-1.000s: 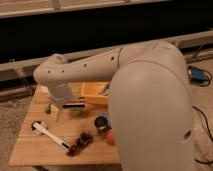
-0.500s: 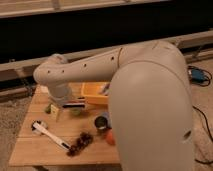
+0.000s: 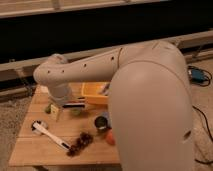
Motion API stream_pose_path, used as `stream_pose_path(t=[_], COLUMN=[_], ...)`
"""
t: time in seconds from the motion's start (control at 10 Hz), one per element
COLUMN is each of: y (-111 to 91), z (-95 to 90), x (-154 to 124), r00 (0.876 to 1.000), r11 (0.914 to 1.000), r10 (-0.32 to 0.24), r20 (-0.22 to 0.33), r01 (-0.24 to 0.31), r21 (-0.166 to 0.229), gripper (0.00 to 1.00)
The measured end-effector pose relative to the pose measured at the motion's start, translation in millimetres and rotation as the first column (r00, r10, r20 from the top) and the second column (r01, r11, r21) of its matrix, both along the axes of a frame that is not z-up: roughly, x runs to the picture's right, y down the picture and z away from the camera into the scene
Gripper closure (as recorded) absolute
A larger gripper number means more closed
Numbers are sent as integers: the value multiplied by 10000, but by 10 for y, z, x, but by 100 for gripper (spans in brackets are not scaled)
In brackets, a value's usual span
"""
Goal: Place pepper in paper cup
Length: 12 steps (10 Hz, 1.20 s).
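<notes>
My gripper [image 3: 74, 106] hangs from the beige arm [image 3: 90, 67] over the back left of the wooden table [image 3: 30, 150]. A green thing, probably the pepper [image 3: 76, 112], lies right under it; I cannot tell whether they touch. A small pale, off-white object that may be the paper cup [image 3: 55, 112] stands just left of the gripper. Another small green item [image 3: 48, 108] sits left of that.
A yellow bin [image 3: 94, 93] stands at the back, right of the gripper. A dark metal can [image 3: 101, 122], an orange fruit [image 3: 110, 137], a dark grape bunch [image 3: 80, 144] and a white long-handled utensil [image 3: 47, 132] lie toward the front. My arm's bulk hides the table's right side.
</notes>
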State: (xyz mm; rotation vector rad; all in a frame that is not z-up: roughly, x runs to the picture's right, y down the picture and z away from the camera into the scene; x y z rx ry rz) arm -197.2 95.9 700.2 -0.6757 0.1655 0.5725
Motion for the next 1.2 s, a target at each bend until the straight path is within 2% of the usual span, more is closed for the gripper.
stream_pose_path(t=[0.9, 1.1, 1.2], y=[-6, -35, -52], z=[1, 90, 166], x=[-3, -71, -229], r00=[10000, 9977, 9905], r11=[10000, 9991, 9957], r10=[-17, -428, -931], r20=[41, 519, 1014], r01=[17, 426, 925], r21=[6, 48, 107], gripper=[20, 20, 20])
